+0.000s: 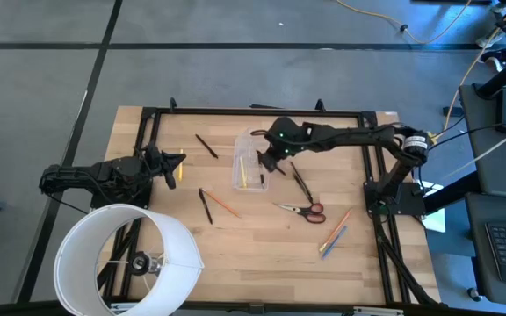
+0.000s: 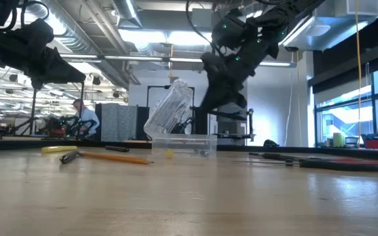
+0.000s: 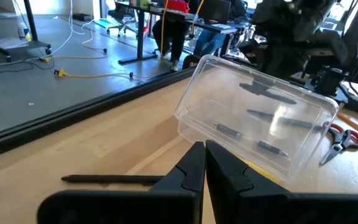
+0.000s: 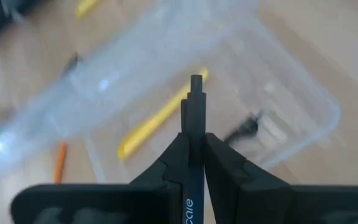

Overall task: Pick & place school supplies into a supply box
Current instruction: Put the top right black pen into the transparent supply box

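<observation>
The supply box (image 1: 246, 163) is clear plastic and stands mid-table with its lid (image 2: 169, 108) tilted up. A yellow pen (image 4: 160, 115) lies inside it. My right gripper (image 4: 193, 140) hovers over the box's right side (image 1: 265, 163), shut on a black pen (image 4: 194, 102). At the table's left, above the table, my left gripper (image 3: 204, 158) is shut on nothing. Red-handled scissors (image 1: 303, 209), black pens (image 1: 301, 183) and an orange pencil (image 1: 222, 204) lie flat on the table. My right gripper pinches the black pen's barrel (image 4: 194, 121) between its two fingers. The pen lies along the fingers, and its end (image 4: 196, 81) sticks out past the fingertips. The fingers slant down from the table's right. The pen is lifted clear, above the open box.
A large white cylinder (image 1: 126, 259) stands at the near left corner. Other black pens (image 1: 206, 146) (image 1: 206, 206) lie left of the box, and a yellow pen (image 1: 176, 158) lies by my left gripper. Orange and blue pencils (image 1: 335, 233) lie at the near right. A black frame (image 1: 262, 111) borders the table.
</observation>
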Robot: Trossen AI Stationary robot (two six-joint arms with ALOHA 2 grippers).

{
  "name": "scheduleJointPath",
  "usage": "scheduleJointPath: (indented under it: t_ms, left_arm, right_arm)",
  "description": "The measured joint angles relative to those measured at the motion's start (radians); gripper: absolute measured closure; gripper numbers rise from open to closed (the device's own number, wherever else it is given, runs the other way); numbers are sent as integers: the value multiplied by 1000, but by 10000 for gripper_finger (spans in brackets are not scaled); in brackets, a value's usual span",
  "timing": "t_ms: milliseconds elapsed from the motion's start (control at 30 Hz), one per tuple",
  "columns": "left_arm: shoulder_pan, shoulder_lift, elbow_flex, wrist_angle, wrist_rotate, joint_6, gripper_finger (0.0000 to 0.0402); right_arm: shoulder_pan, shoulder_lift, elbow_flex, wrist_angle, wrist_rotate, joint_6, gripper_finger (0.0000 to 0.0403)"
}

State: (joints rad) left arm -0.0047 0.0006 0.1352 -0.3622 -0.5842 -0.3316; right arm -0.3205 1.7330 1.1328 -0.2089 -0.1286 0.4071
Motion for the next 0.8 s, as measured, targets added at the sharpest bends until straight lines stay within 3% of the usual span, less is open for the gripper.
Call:
scheduleJointPath:
  t_ms: [267, 800]
  left_arm:
    - [0, 0, 0, 0, 0, -99, 394]
    - [0, 0, 0, 0, 2, -104, 394]
  right_arm:
    - [3, 35, 0, 71, 55, 143, 357]
    - [28, 217, 0, 323, 93, 363, 357]
